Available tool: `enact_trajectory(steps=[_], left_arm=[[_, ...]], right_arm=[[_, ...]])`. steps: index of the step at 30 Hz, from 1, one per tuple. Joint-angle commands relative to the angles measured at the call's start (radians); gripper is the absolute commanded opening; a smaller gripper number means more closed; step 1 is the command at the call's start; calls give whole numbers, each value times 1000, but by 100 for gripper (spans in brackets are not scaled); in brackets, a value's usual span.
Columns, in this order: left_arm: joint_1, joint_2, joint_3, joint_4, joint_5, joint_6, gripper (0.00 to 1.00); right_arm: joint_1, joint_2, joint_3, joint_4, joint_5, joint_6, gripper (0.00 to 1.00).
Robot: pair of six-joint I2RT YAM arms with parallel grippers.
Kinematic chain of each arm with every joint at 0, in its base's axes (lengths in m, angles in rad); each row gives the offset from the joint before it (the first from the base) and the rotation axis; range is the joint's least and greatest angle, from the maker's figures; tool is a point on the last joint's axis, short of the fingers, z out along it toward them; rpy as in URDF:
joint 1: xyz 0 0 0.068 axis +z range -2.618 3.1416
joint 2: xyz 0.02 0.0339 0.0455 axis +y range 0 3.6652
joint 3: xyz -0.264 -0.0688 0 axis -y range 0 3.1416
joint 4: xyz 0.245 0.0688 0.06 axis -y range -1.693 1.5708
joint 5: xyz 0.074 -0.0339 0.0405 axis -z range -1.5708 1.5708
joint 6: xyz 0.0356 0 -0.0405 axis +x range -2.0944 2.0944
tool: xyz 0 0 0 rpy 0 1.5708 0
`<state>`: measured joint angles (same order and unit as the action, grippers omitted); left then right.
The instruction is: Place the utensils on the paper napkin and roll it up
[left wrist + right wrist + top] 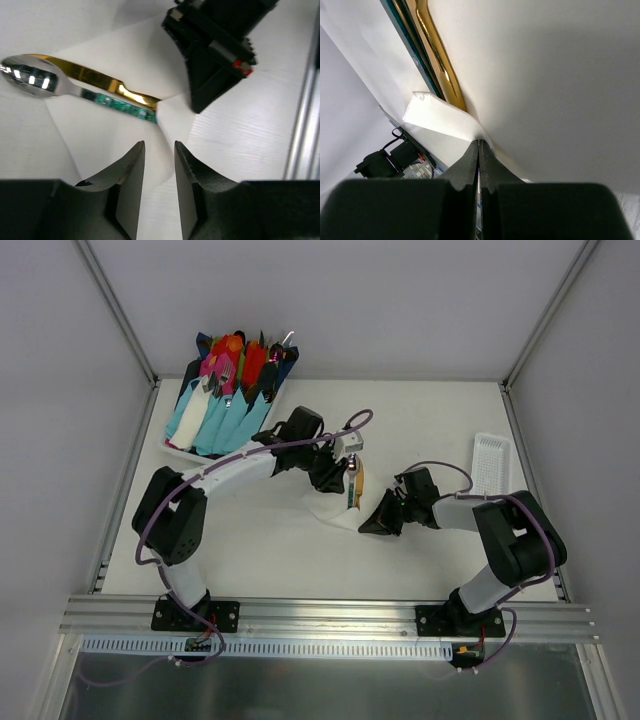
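Narrowly parted, my left claw (160,146) hangs empty over the paper napkin (95,137). At its fold — just beside the utensils (95,77) — my right claw (479,143) is pressed shut.

I find no text, brand, number or sign that can be read. On the right gripper (199,102), in the upper right of the left wrist view, there is a small red mark, but no letters can be made out on it.

Robotics laboratory test cell: a white table (280,560) enclosed by plain grey panels (330,300) in aluminium profile framing (118,310).
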<state>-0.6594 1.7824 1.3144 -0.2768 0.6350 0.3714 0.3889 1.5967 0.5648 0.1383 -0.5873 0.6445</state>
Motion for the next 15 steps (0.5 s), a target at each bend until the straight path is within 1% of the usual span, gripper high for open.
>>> enact_trajectory(steps=[1, 3, 6, 8, 9, 12, 15], left_arm=[[-14, -34, -44, -65, 127, -188, 29], [-14, -3, -53, -65, 193, -267, 25], [-20, 52, -43, -65, 218, -353, 20], [-20, 93, -21, -67, 213, -371, 19], [-20, 107, -14, -65, 207, -423, 18], [-20, 153, 14, -53, 193, -483, 17], [-28, 186, 28, -45, 157, -514, 17]], right_arm=[[4, 11, 27, -23, 47, 3, 0], [2, 14, 27, -23, 47, 4, 0], [4, 17, 29, -23, 50, 10, 0], [4, 22, 32, -23, 49, 14, 0], [4, 23, 33, -23, 47, 14, 0], [2, 31, 37, -22, 47, 17, 0], [2, 39, 40, -22, 46, 15, 0]])
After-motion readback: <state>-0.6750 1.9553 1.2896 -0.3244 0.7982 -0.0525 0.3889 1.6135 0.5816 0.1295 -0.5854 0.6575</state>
